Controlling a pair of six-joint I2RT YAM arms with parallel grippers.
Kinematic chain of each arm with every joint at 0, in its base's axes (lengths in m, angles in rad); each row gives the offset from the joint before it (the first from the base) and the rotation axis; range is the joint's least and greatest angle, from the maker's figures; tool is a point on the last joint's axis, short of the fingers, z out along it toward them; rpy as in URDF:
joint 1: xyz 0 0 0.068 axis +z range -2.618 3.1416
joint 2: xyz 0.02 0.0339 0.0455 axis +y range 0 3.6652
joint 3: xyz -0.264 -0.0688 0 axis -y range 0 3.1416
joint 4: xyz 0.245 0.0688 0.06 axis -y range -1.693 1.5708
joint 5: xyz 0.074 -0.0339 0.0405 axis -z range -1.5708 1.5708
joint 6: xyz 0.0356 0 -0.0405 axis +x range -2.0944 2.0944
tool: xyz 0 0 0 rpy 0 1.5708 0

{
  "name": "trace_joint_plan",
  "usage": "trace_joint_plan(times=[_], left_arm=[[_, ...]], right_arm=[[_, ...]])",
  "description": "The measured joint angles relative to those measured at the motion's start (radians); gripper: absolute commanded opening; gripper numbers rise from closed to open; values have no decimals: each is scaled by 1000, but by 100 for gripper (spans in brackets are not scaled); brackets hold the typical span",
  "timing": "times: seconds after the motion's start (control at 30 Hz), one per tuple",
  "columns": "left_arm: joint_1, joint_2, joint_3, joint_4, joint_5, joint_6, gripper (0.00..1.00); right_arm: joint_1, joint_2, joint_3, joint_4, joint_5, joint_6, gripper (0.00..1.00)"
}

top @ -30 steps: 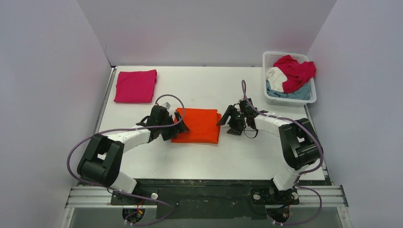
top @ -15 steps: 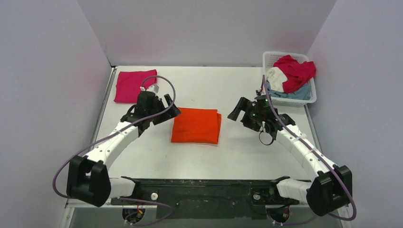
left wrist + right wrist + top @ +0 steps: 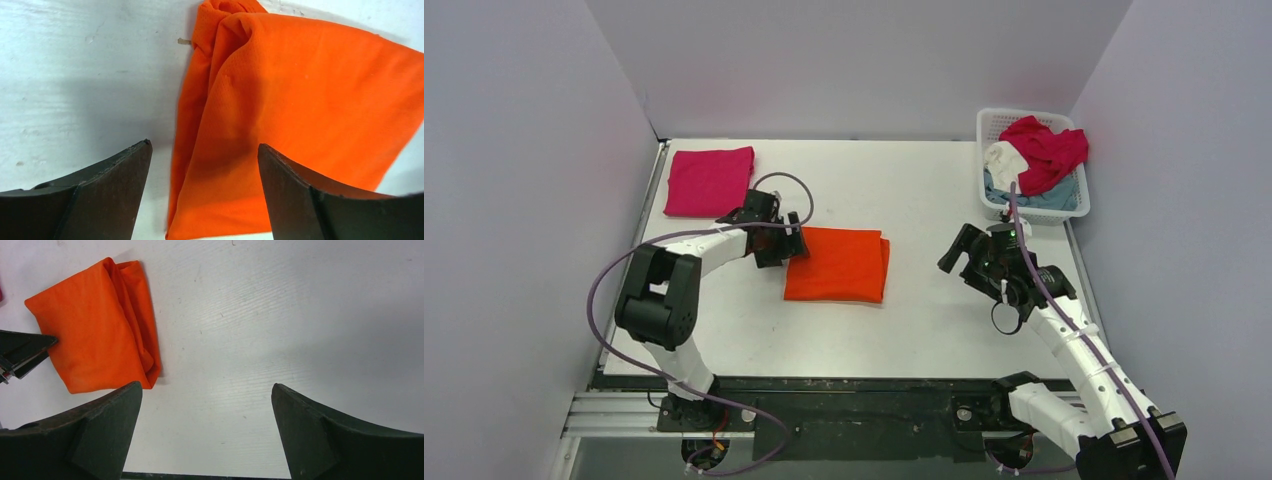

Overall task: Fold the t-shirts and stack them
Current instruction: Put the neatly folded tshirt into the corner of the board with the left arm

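Note:
A bright orange t-shirt lies folded in a rectangle at the table's middle. My left gripper stands open at its left edge, low over the table. In the left wrist view the orange t-shirt has its folded edge between the open left gripper; nothing is pinched. My right gripper hangs open well to the right of the shirt. The right wrist view has bare table between the right gripper, with the orange t-shirt at upper left. A magenta-pink t-shirt lies folded at the far left corner.
A white lattice basket stands at the far right corner, holding a crimson shirt, a white one and a grey-blue one. White walls close in the table on three sides.
The left gripper swung away to the left, then came back to the orange shirt's left edge. The right gripper drew off to the right, away from the shirt, and opened wider.

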Motion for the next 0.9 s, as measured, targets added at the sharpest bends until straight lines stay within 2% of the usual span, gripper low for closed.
trace_joint_plan(times=[0.17, 0.27, 0.33, 0.43, 0.5, 0.53, 0.6, 0.9], left_arm=[[-54, 69, 58, -24, -60, 23, 69], [-109, 98, 95, -50, -145, 30, 62], [-145, 115, 118, -72, -202, 27, 54], [-205, 144, 155, -109, -304, 5, 38], [-232, 160, 172, -117, -344, -10, 24], [-245, 167, 182, -122, -360, -25, 10], [-266, 181, 205, -139, -394, -46, 0], [-309, 277, 380, -305, -591, -34, 0]], right_arm=[[-7, -2, -2, -36, 14, -21, 98], [-13, -2, -2, -48, 16, -34, 98], [-18, -2, -2, -56, 19, -43, 98], [-20, -2, -2, -67, 19, -53, 98], [-21, -2, -2, -70, 19, -63, 98], [-23, -2, -3, -71, 19, -68, 98], [-26, -3, -4, -72, 19, -76, 98], [-40, -5, -9, -72, 33, -130, 97]])
